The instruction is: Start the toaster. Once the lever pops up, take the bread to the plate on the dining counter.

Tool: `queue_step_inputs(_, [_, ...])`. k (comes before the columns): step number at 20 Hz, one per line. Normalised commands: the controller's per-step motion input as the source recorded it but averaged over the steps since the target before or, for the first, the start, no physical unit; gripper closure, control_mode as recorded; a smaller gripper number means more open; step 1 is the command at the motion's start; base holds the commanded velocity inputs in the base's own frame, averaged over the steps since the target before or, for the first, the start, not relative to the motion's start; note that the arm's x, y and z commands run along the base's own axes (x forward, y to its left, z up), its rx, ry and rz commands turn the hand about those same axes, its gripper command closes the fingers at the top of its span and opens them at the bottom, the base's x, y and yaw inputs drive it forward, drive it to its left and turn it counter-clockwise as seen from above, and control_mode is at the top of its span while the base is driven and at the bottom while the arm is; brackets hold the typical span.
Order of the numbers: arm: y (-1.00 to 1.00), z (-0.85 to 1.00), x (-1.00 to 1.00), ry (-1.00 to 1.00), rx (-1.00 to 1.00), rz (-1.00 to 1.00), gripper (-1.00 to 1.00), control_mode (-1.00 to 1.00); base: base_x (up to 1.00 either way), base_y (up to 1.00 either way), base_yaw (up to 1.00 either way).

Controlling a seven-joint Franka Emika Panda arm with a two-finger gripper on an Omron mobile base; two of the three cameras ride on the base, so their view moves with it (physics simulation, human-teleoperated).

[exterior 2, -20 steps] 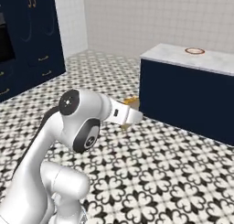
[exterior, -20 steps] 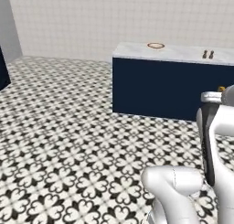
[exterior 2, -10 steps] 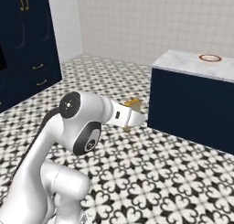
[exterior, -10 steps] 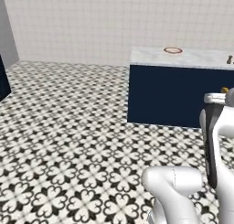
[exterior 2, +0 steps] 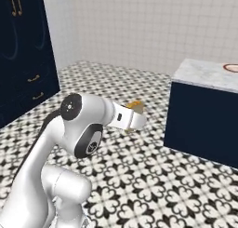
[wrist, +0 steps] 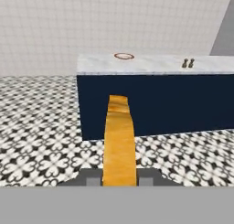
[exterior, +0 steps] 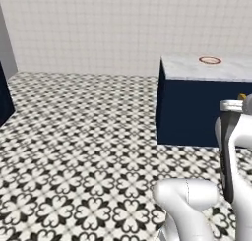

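Clamping the bread (wrist: 119,141) edge-on, gripper (wrist: 119,178) shut on the golden, crusty slice, held in the air above patterned tile floor (exterior: 74,151). Ahead, marble-topped navy counter (wrist: 155,104) bearing the round red-rimmed plate (wrist: 124,56), well apart.

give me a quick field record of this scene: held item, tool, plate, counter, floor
held item: bread, a golden slice seen edge-on, standing out ahead of the tool
tool: tool shut on the bread
plate: red-rimmed plate lying on the dining counter, nothing on it
counter: dining counter, marble top, navy base, ahead of the tool
floor: black and white patterned tiles
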Motion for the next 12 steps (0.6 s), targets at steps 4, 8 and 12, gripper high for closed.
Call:
queue_step_inputs(4, [0.0,0.0,0.0,0.0,0.0,0.0,1.0,1.0,1.0,0.7,-0.14])
queue_step_inputs(8, [0.0,0.0,0.0,0.0,0.0,0.0,1.0,1.0,1.0,0.69,-0.15])
queue_step_inputs(12, [0.0,0.0,0.0,0.0,0.0,0.0,1.0,1.0,1.0,0.49,-0.12])
